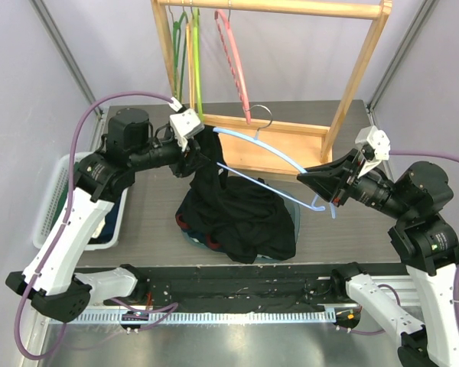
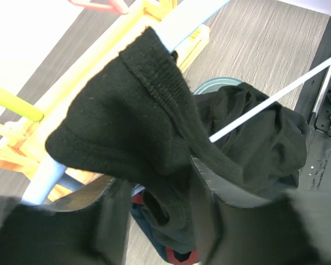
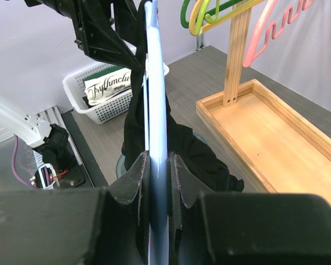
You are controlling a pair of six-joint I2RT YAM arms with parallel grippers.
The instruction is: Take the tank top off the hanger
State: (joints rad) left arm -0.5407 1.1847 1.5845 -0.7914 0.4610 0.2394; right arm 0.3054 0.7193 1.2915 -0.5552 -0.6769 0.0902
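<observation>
The grey tabletop (image 1: 151, 223) carries a wooden rack (image 1: 358, 84) at its far side. Just in front of the rack's base the black tank top (image 1: 241, 218) sags in a heap, its hem pooled on a round grey-blue tub on the tabletop and one shoulder strap looped over the raised end of a light blue hanger (image 1: 275, 153). A white basket (image 1: 50, 200) sits well left of the rack. The right claw (image 1: 310, 177), front-right of the rack, is clenched on the hanger's lower end. The left claw (image 1: 194, 157), by the rack's left post, straddles the strap; whether it pinches the strap I cannot tell.
</observation>
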